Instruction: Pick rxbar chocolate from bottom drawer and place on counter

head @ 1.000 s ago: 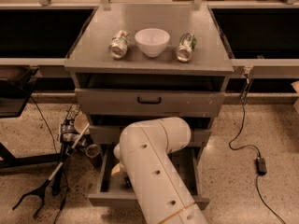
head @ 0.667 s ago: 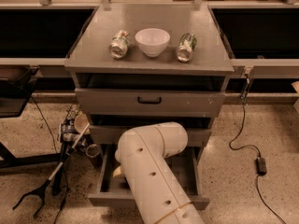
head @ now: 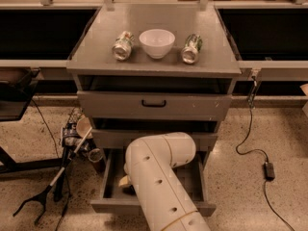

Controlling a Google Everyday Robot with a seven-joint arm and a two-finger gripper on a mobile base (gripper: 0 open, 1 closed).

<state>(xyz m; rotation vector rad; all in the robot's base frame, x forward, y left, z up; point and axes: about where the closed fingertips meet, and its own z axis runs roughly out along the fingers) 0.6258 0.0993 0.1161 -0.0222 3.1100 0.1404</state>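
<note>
Two shiny cans lie on their sides on the bench (head: 154, 23), the flat grey top of the drawer cabinet. The left can (head: 122, 45) and the right can (head: 191, 48) flank a white bowl (head: 157, 42) that stands upright between them, each near the bowl but apart from it. All three sit toward the front half of the bench.

Below the top, the upper drawer (head: 110, 105) with its small dark handle is pushed in. The bottom drawer (head: 111, 174) is pulled well out toward the camera, and its grey side walls and front edge are in view.

The robot's white arm (head: 161, 186) rises from the lower edge of the view and bends down into the bottom drawer. Its rounded joint covers the middle and right of the drawer's inside. The gripper (head: 126, 181) is down in the left part of that drawer, tucked behind the arm. Only a small pale piece shows beside the arm's left edge, so I cannot tell whether it is released or clenched, or whether it grasps anything.

The rxbar chocolate cannot be made out, since the arm hides most of the drawer floor.

On the speckled floor left of the cabinet lies a black grabber tool (head: 43, 198). To the right a dark cable (head: 250, 134) runs to a small adapter (head: 268, 170).
</note>
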